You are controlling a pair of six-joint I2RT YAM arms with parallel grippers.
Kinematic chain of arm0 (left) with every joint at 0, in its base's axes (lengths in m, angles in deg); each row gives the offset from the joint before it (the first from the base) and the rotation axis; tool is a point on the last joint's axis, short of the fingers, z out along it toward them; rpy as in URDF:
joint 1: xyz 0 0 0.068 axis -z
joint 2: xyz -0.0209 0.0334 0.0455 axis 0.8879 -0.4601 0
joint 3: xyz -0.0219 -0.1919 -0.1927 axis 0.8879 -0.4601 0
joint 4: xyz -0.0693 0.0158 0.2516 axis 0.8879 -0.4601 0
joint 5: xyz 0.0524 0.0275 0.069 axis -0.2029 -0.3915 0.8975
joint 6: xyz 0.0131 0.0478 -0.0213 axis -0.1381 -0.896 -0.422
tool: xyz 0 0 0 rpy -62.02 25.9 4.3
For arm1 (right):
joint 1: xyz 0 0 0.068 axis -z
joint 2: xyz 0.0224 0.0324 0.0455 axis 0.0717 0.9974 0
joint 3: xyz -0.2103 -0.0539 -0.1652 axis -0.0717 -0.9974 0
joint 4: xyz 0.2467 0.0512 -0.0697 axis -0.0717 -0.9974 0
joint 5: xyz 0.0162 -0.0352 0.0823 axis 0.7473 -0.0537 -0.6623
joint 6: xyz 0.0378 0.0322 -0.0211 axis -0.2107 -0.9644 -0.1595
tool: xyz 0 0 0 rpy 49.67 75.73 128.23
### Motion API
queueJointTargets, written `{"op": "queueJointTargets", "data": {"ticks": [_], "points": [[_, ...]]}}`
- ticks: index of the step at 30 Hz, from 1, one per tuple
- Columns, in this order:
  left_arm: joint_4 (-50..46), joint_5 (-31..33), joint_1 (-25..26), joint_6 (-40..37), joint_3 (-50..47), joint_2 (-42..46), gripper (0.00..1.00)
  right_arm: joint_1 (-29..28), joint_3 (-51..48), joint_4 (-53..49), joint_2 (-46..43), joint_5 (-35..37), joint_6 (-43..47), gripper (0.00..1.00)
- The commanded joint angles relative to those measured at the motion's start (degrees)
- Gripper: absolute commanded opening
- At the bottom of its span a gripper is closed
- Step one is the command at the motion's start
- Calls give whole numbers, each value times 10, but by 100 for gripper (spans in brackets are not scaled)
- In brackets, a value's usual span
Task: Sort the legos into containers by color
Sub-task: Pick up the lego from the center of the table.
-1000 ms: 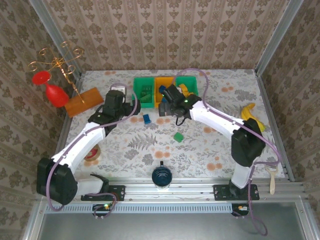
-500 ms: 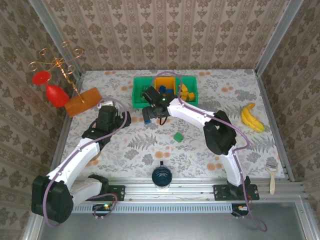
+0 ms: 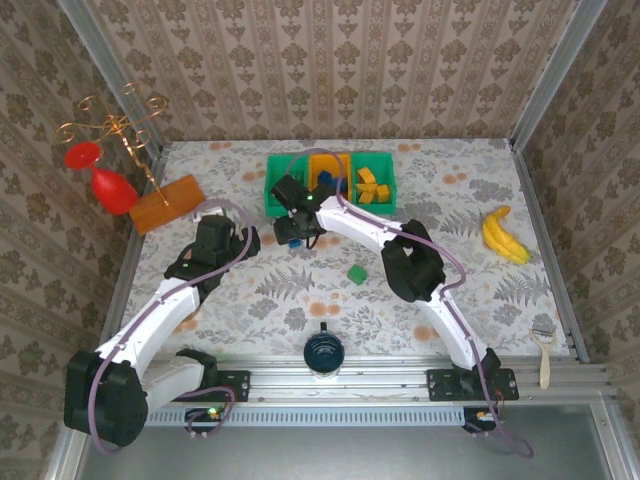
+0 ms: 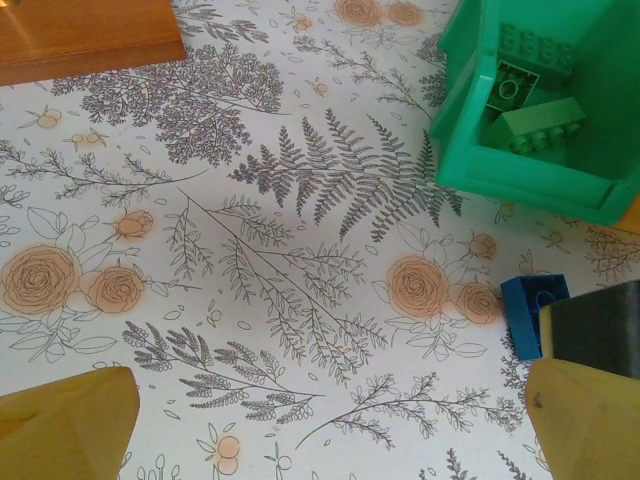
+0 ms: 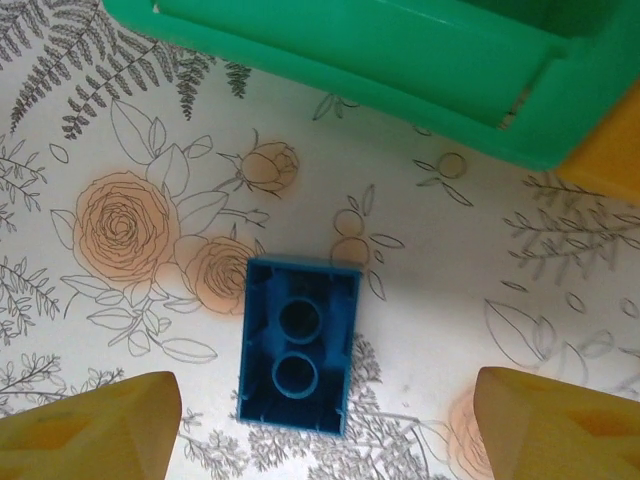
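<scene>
Swung left off the containers (image 3: 271, 178), my right pincer (image 5: 325, 420) brackets a loose blue lego (image 5: 297, 345), jaws wide, not gripping; a green lego (image 3: 357, 272) behind it is also unsorted, others binned ahead.

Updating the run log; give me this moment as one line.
right gripper: open, straddling small blue plastic brick, hollow side up | left gripper: open, empty | contact: none

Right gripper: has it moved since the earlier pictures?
Yes. The right gripper went left, from before the orange bin to before the left green bin, above a blue lego.
</scene>
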Motion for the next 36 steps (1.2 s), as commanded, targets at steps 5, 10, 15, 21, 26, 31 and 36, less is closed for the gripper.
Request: {"op": "queueJointTargets", "data": {"ticks": [5,10,15,21,26,31,36], "points": [[15,-12,-6,19,-10,1,100,-6,69,-62,56,-7,28,68],[21,-22,-8,21,-7,-10,100,-7,89,-81,77,-7,36,60],[23,-28,-9,23,-6,-18,100,-6,87,-87,80,-8,44,48],[25,-36,-10,24,-6,-22,100,0,82,-87,69,-8,50,30],[27,-39,-10,25,-5,-26,100,0,68,-77,46,-6,55,23],[28,-43,-10,23,-6,-26,100,1,53,-74,8,20,61,19],[26,-45,-11,19,-4,-26,100,16,30,-60,-41,35,60,17]]}}
